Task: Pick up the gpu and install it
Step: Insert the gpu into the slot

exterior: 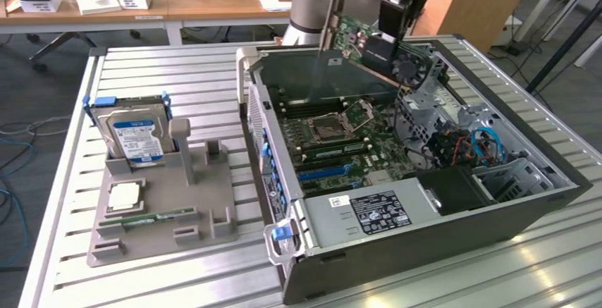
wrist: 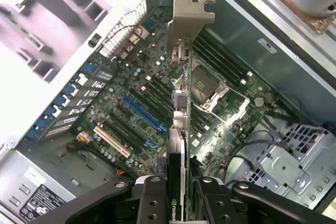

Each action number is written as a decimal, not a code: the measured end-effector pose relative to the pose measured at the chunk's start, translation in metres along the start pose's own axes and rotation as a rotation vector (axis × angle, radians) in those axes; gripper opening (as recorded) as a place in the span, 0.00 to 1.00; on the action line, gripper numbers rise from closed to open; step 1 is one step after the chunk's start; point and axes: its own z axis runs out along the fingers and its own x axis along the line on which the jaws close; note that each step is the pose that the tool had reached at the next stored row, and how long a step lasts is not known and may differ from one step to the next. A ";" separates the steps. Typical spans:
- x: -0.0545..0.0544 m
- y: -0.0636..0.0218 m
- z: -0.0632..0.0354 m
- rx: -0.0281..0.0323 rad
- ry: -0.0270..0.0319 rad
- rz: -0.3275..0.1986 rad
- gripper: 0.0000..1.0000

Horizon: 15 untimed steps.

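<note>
gpu [wrist: 178, 129] in gripper [wrist: 177, 195], clear above open case [exterior: 452, 230]

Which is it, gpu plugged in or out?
Out. The gripper holds the gpu in the air above the open case, over the motherboard, not seated in any slot.

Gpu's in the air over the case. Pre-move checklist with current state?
1. gpu clamped in gripper: ok.
2. gpu above the open case, touching nothing: ok.
3. blue slot free of cables: ok.
4. gpu edge lined up with a slot: no.
5. bracket clear of the case wall: ok.
6. hard drive in its stand, outside the case: ok.
</note>
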 end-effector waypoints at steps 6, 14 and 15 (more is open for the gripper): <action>0.000 0.0000 0.0003 -0.0024 0.0058 -0.109 0.26; 0.000 0.0000 0.0006 -0.0055 0.0135 -0.254 0.26; 0.000 0.0000 0.0007 -0.0060 0.0144 -0.272 0.26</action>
